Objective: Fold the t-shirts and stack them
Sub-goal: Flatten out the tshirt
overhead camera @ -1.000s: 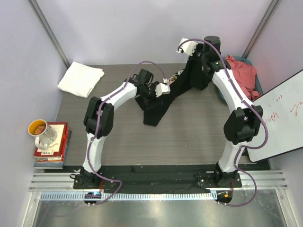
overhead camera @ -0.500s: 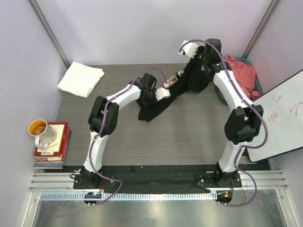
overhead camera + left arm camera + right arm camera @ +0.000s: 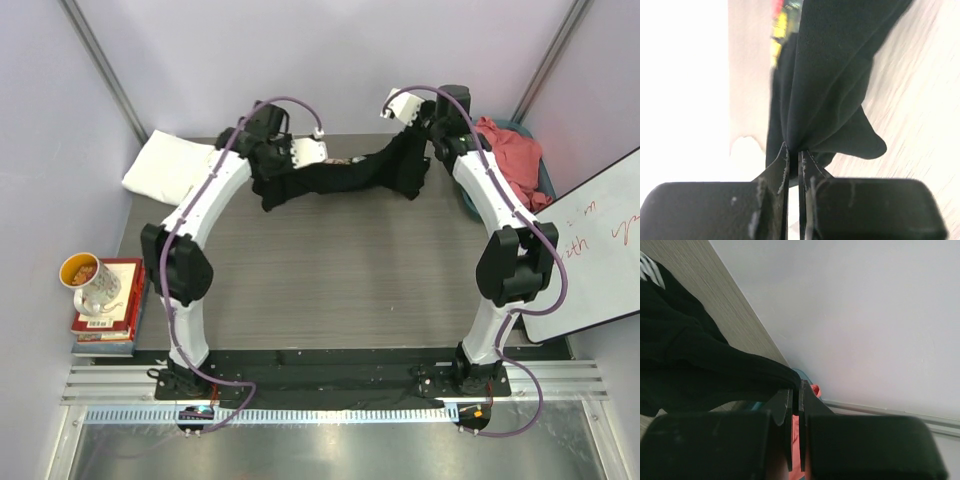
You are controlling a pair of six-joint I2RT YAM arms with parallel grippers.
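The black t-shirt (image 3: 345,178) spans the frame's upper middle. The left end effector (image 3: 793,156) is clamped on one end, the right end effector (image 3: 796,389) on the other.

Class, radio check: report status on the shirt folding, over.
Status: left gripper and right gripper both shut on black t-shirt. Stretched between them, far side. Folded white t-shirt far left; coral t-shirt in bin.

Overhead view: even light, sharp, faint shadows. Left wrist view: left side blown out white, counter (image 3: 920,75) smeared with blur, black t-shirt (image 3: 830,75) nearly featureless.
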